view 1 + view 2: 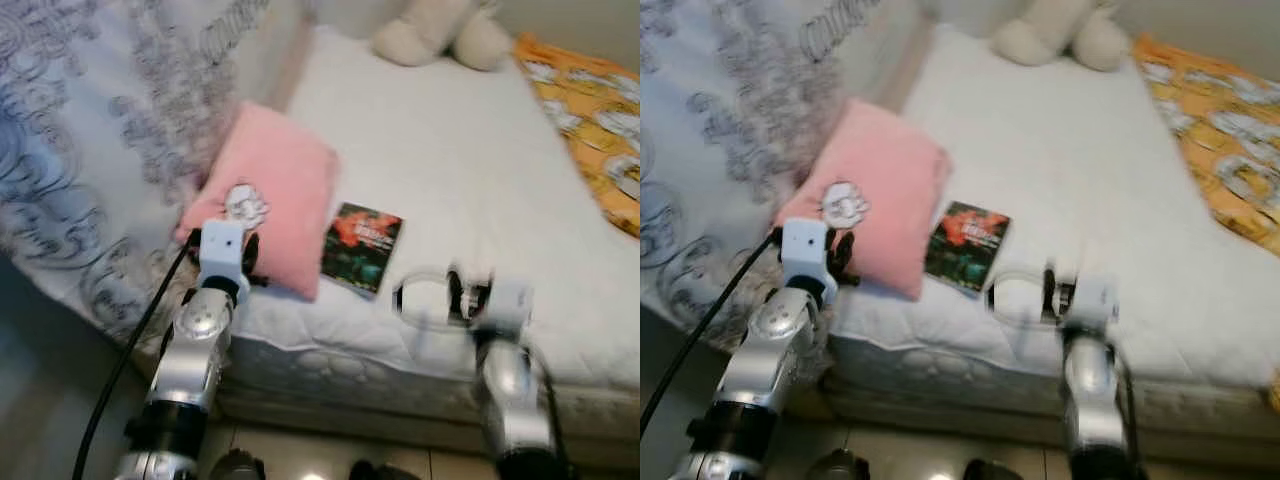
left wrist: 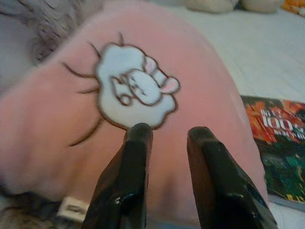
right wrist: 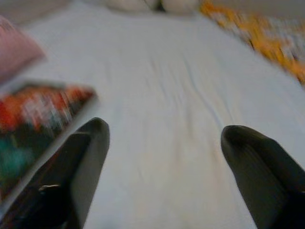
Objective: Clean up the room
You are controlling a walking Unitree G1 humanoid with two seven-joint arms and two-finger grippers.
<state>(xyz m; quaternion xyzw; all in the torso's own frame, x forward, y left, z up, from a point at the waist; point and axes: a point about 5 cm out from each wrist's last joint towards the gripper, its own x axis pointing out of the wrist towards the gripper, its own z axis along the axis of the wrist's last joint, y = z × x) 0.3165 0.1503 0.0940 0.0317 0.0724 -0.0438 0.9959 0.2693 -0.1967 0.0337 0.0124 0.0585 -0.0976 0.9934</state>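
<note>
Now I am reaching both grippers over the near edge of the bed (image 1: 470,160).
My left gripper (image 2: 167,143) is hovering at the near end of the pink pillow (image 1: 270,200), fingers narrowly parted and holding nothing, aiming at its white cartoon patch (image 2: 136,88). My right gripper (image 3: 164,157) is hanging over the white sheet with fingers spread wide, just beside the book (image 1: 362,248), which is lying flat next to the pillow. Plush toy (image 1: 440,30) is sitting at the far end.

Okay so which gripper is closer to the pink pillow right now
Left. The left gripper is right at the near edge of the pink pillow, pointing at its cartoon patch. The right gripper hovers over bare mattress, to the right of the book.
</note>
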